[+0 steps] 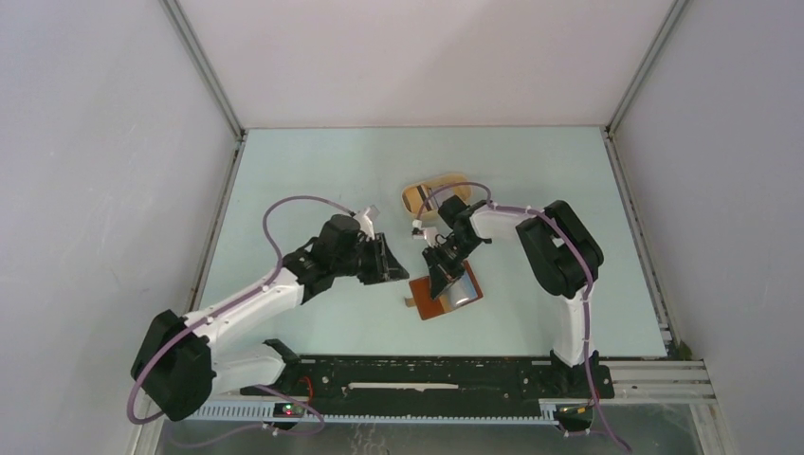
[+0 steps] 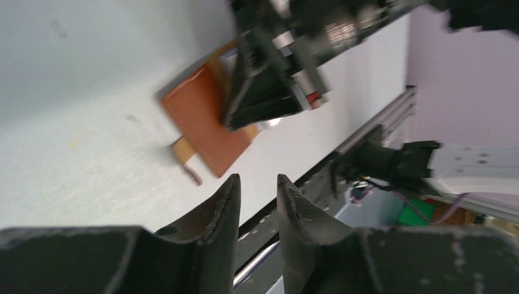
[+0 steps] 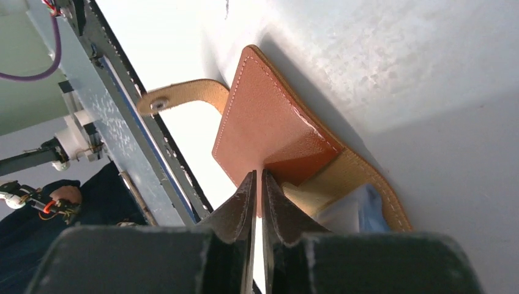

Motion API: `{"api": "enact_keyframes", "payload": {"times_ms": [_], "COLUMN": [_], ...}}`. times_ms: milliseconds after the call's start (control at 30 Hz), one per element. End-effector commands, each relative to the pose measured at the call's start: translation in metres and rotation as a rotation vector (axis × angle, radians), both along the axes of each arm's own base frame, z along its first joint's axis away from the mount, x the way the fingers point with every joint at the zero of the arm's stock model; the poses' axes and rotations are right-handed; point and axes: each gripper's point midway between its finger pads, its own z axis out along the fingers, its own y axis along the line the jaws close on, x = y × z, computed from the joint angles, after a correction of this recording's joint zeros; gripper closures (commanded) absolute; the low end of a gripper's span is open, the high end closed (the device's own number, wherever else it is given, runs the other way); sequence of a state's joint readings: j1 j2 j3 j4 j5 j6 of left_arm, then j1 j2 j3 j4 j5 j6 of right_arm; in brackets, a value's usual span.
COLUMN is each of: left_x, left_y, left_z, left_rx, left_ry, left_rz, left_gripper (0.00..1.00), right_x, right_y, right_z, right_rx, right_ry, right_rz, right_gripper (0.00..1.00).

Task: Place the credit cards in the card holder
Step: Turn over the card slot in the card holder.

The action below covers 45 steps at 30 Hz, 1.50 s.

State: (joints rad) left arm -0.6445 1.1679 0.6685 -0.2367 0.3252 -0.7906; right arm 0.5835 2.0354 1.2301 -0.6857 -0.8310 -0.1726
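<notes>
White walls enclose a pale green table [image 1: 313,171]. On it, right of centre and towards the near edge, lies the small reddish-brown leather card holder [image 1: 436,304]. Its tan strap [image 3: 177,98] with a round snap hangs loose on the left side.

The holder lies open, showing a thin silvery-blue piece of plastic [image 3: 361,211]. I cannot tell how deep it sits.

The right gripper [image 3: 257,174] is on the holder with its fingers drawn almost together, and it appears to press down on the opened cover. The left gripper [image 2: 258,184] hangs just left of the holder and clear of it. Its fingers are a narrow gap apart and hold nothing.

Farther back, beyond the right arm, sits a tan oval tray [image 1: 417,197], whose contents are hidden.

The step in hand looks like holding the card holder open. The next move probably calls for the left gripper to take hold of the holder's left side, without dragging the light holder across the table.
</notes>
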Motion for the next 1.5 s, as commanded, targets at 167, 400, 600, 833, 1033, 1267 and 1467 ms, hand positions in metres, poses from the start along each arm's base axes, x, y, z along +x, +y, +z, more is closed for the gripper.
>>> {"api": "enact_keyframes", "payload": {"times_ms": [167,400,600,833,1033,1267,1467], "left_x": [0.019,0.028,0.032,0.029,0.025,0.024,0.025], "left_y": [-0.039,-0.061,-0.067,-0.065,-0.069,-0.070,-0.072], "left_z": [0.025,-0.001,-0.025,-0.047,-0.050,-0.051,-0.051], "left_rx": [-0.261,-0.267,-0.236,-0.196,-0.193,-0.190,-0.191], "left_ry": [-0.086,-0.022,0.031,0.093,0.102,0.104,0.105], "left_rz": [-0.024,-0.058,-0.065,-0.054,-0.072,-0.071,-0.074], "left_gripper": [0.72,0.76,0.77,0.77,0.77,0.77,0.76], "right_x": [0.006,0.019,0.036,0.059,0.059,0.054,0.045], "right_y": [0.000,-0.024,-0.052,-0.081,-0.074,-0.068,-0.059], "right_z": [0.028,0.069,0.073,0.050,0.041,0.032,0.036], "right_rx": [0.076,0.223,0.190,0.075,0.079,0.078,0.102], "right_ry": [-0.049,-0.098,-0.166,-0.179,-0.140,-0.088,-0.076], "right_rz": [0.040,0.023,-0.059,-0.178,-0.178,-0.165,-0.127], "right_gripper": [0.82,0.79,0.73,0.62,0.53,0.53,0.55]}}
